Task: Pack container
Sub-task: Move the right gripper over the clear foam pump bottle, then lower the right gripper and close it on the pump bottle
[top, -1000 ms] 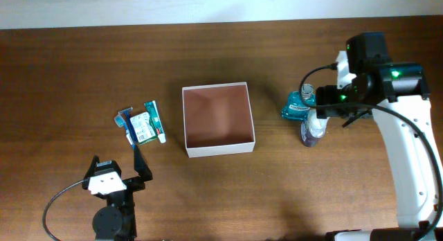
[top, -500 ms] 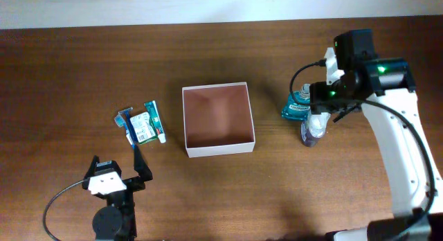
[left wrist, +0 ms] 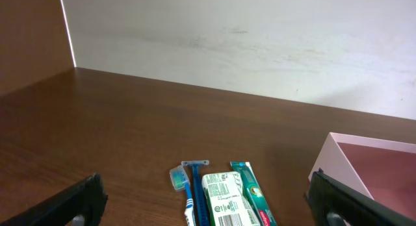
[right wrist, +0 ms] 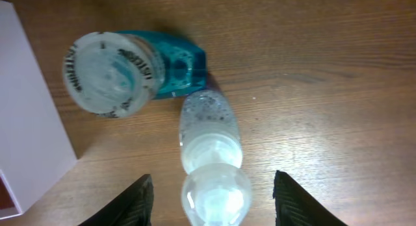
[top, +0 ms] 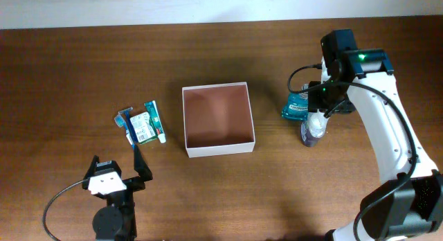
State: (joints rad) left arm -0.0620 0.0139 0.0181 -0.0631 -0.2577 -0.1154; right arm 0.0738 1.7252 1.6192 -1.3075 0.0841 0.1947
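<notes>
The container (top: 220, 148), a shallow white-walled box with a reddish-brown floor, sits mid-table with nothing in it; its wall also shows as the container (right wrist: 26, 122) and the container (left wrist: 331, 154). To its right lie a teal bottle (top: 296, 106) and a clear bottle (top: 311, 131) side by side. My right gripper (top: 320, 111) hangs over them. In the right wrist view the right gripper (right wrist: 213, 203) is open and straddles the clear bottle (right wrist: 209, 148), with a gap on each side; the teal bottle (right wrist: 130, 67) lies beyond. My left gripper (top: 118, 169) stands open near the front edge.
Left of the container lies a cluster of toiletries (top: 144, 125): a toothbrush (left wrist: 181, 184), a blue razor (left wrist: 195, 187), a green-and-white pack (left wrist: 224, 200) and a toothpaste tube (left wrist: 250, 187). They lie just ahead of the left gripper (left wrist: 208, 213). A pale wall runs behind the table.
The right arm has shifted left over the two bottles and its jaws have narrowed around the clear bottle. The left arm has stayed still.
</notes>
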